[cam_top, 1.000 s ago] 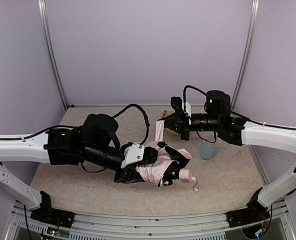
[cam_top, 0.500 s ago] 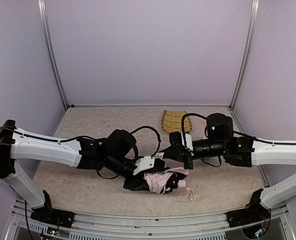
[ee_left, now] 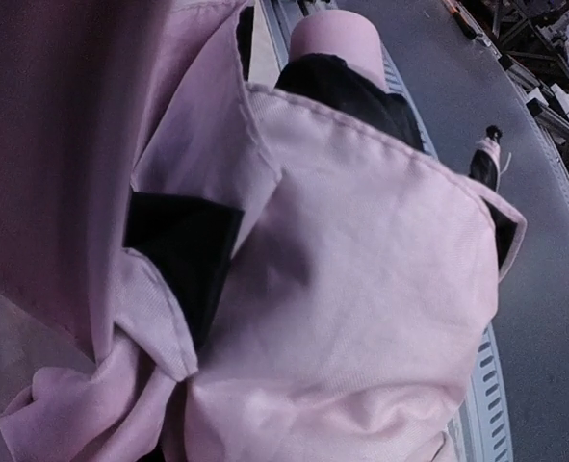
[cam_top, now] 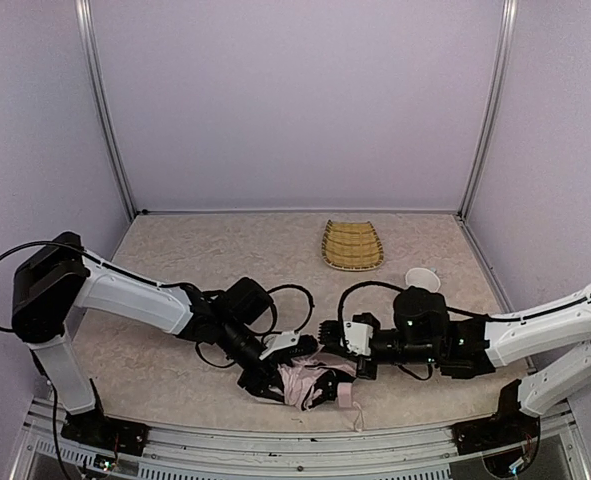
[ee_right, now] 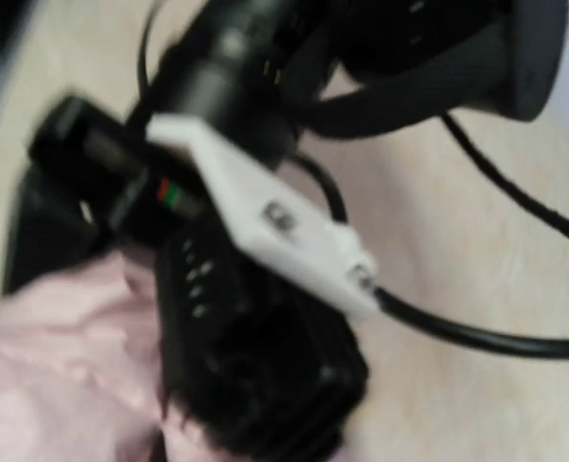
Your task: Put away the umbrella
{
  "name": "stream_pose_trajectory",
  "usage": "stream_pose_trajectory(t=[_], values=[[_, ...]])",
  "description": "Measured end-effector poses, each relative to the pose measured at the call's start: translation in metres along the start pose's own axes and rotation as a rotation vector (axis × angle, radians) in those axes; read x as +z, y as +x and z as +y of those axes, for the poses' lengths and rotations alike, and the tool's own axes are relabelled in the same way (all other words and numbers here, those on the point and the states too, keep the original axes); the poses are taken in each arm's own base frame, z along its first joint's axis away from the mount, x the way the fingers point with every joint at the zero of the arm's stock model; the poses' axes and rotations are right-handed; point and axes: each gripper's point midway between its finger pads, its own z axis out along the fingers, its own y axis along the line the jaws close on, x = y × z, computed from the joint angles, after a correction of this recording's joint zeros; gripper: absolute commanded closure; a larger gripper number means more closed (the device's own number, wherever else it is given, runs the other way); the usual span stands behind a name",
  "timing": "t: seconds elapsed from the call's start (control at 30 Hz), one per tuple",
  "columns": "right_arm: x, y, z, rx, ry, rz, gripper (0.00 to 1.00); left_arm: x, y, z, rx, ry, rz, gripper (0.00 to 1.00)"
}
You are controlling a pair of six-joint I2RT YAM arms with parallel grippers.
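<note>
Item, umbrella [cam_top: 313, 385]: bundled, brought down from mid-table to the near edge of the table [cam_top: 165, 375] by my left gripper [cam_top: 272, 373], half-closed on its fabric; right gripper [cam_top: 327, 333], fully closed with no visible hold, has followed alongside, so I judge tidying and stowing remain.

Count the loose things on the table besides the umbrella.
2: a woven yellow tray at the back, and a small white round thing nearer, to its right. The arms may hide others.

Right wrist view blurred, umbrella [ee_left: 361, 289] edge-cropped
</note>
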Motion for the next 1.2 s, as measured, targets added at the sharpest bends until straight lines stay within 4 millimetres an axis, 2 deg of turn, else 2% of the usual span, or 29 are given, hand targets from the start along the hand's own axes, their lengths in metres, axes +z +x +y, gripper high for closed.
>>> stream_pose_trajectory(t=[0.07,0.1,0.17,0.2,0.3,0.37,0.43,0.57,0.67,0.77,0.87,0.93,1.0,1.2], values=[[0.009,0.016,0.011,-0.01,-0.015,0.058,1.0,0.007,0.017,0.006,-0.076,0.025,0.03,1.0],[0.013,0.019,0.026,-0.024,-0.057,0.064,1.0,0.008,0.022,0.013,-0.11,0.015,0.032,0.99],[0.019,0.023,0.05,-0.045,-0.12,0.079,1.0,0.007,0.025,0.023,-0.153,0.013,0.018,0.97],[0.022,0.026,0.053,-0.046,-0.126,0.085,1.0,0.007,0.026,0.024,-0.17,0.014,0.011,0.94],[0.028,0.024,0.05,-0.046,-0.106,0.061,1.0,0.008,0.027,0.025,-0.192,0.019,-0.02,0.82],[0.031,0.025,0.05,-0.05,-0.098,0.046,1.0,0.008,0.028,0.025,-0.195,0.022,-0.045,0.8],[0.035,0.025,0.052,-0.061,-0.1,0.037,1.0,0.008,0.028,0.026,-0.2,0.021,-0.054,0.82],[0.053,0.015,0.052,-0.104,-0.118,0.047,1.0,0.012,0.026,0.031,-0.229,0.048,-0.059,0.94],[0.058,0.019,0.054,-0.136,-0.127,0.091,1.0,0.014,0.023,0.034,-0.265,0.079,-0.074,0.96],[0.057,0.022,0.055,-0.149,-0.125,0.117,1.0,0.013,0.023,0.035,-0.286,0.092,-0.084,0.92],[0.055,0.025,0.055,-0.154,-0.113,0.134,1.0,0.013,0.023,0.036,-0.295,0.1,-0.088,0.8],[0.05,0.03,0.055,-0.153,-0.109,0.14,1.0,0.012,0.023,0.036,-0.297,0.107,-0.09,0.65],[0.046,0.037,0.055,-0.142,-0.11,0.149,1.0,0.012,0.022,0.037,-0.3,0.112,-0.091,0.56],[0.05,0.052,0.043,-0.101,-0.122,0.166,1.0,0.007,0.019,0.048,-0.257,0.078,-0.103,0.41]])
